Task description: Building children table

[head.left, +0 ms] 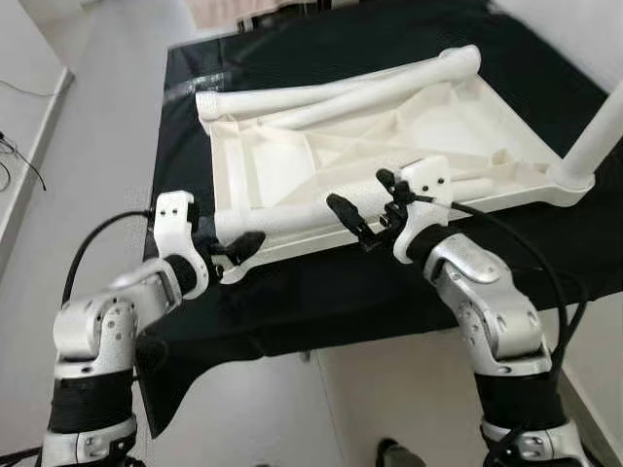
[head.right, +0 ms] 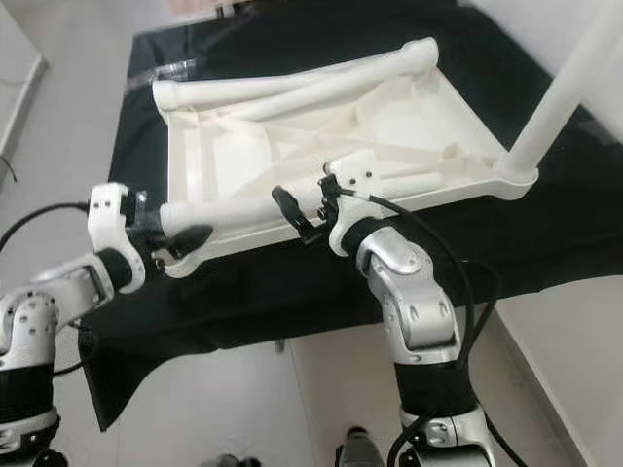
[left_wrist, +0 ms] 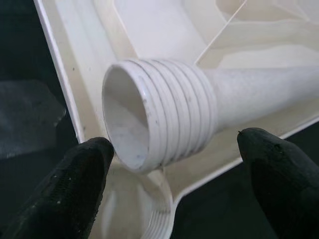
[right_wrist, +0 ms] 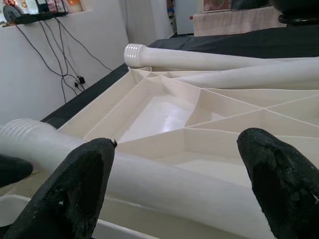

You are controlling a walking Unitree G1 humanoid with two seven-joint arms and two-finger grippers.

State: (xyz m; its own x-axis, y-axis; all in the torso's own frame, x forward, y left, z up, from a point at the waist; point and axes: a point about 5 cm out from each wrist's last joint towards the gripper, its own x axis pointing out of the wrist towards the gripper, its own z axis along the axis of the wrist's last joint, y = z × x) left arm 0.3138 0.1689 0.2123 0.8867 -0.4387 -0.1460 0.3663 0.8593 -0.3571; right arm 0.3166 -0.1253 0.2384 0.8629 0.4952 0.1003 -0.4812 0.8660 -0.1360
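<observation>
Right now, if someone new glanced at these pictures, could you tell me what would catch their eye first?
First the upturned white tabletop, ribbed underside up, on the black-covered table, with one leg already standing upright at its near right corner. Next, the loose leg lying along the near edge, its threaded end between the open left gripper, the open right gripper over its middle.

The cream plastic table top lies upside down, ribbed underside up. One leg stands upright in its near right corner. Two loose legs lie across its far edge. A fourth leg lies along its near edge, threaded end at the near left corner socket.
</observation>
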